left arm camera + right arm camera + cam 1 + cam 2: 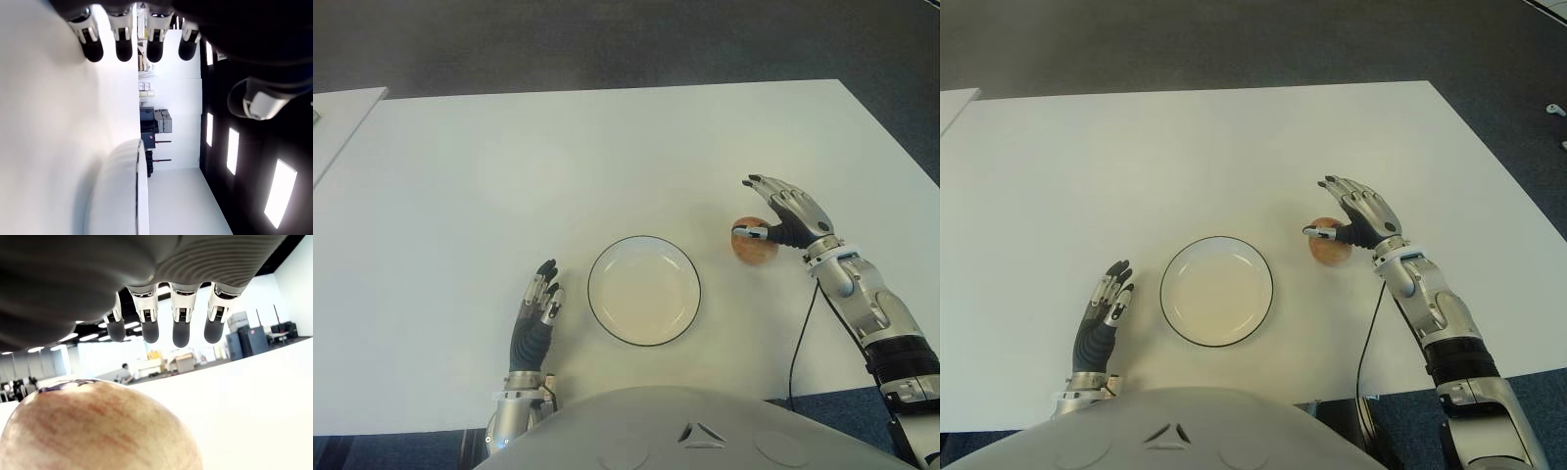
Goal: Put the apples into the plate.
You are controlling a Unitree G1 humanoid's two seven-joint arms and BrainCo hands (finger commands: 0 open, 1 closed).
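Nothing sits yet in the round white black-rimmed plate (644, 290). Right hand (781, 217) hovers spread over the reddish-yellow apple (754, 245) just beside it; left hand (538, 311) idles, fingers extended, opposite.

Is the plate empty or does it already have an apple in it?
Empty. The plate shows only its bare white inside; the apple sits on the table to its right, under the right robot hand.

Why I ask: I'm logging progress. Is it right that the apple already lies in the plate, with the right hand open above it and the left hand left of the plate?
Not quite: the apple lies on the table, right of the empty plate, as the left eye view shows. The right hand is open above it; the left hand shows left of the plate.
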